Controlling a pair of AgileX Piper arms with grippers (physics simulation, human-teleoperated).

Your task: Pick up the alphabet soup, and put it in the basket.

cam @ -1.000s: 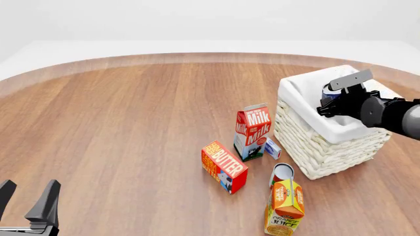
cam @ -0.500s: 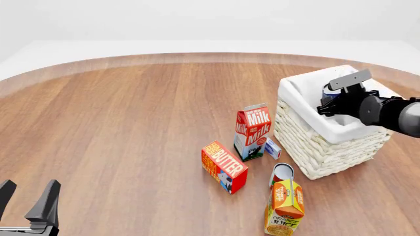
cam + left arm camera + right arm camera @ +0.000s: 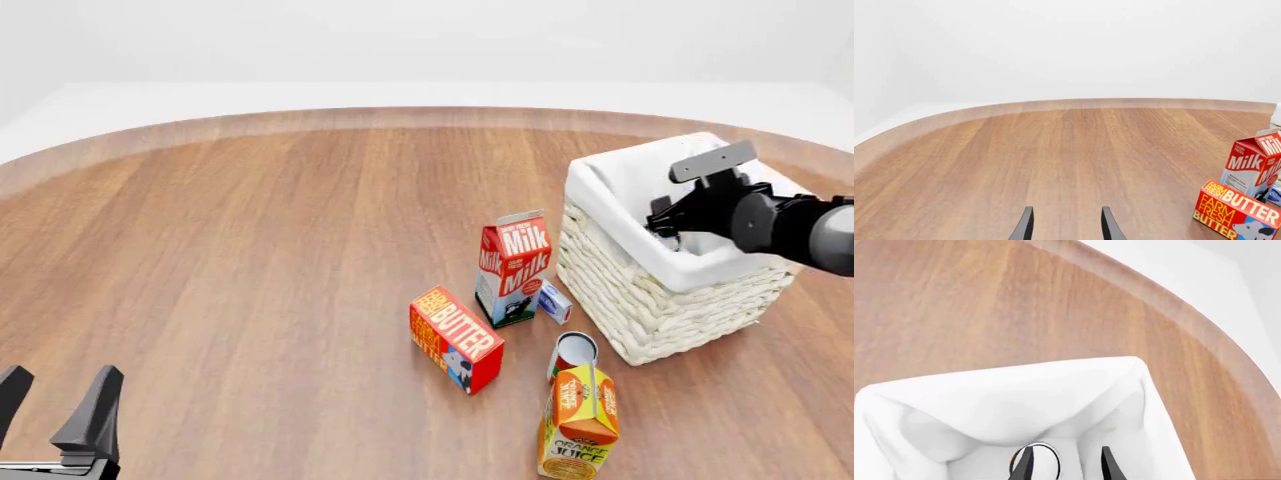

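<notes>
woven wicker basket [image 3: 641, 300], cloth-lined, round can [image 3: 1037, 452]

The alphabet soup [image 3: 1035, 460] shows only as a silvery rim behind a fingertip [image 3: 1023, 465], its label hidden. The front view's bottom edge cuts the left pincer [image 3: 54, 408] and orange juice carton [image 3: 578, 425].

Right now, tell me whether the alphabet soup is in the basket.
In. The alphabet soup lies inside the basket, under the open right hand.
</notes>
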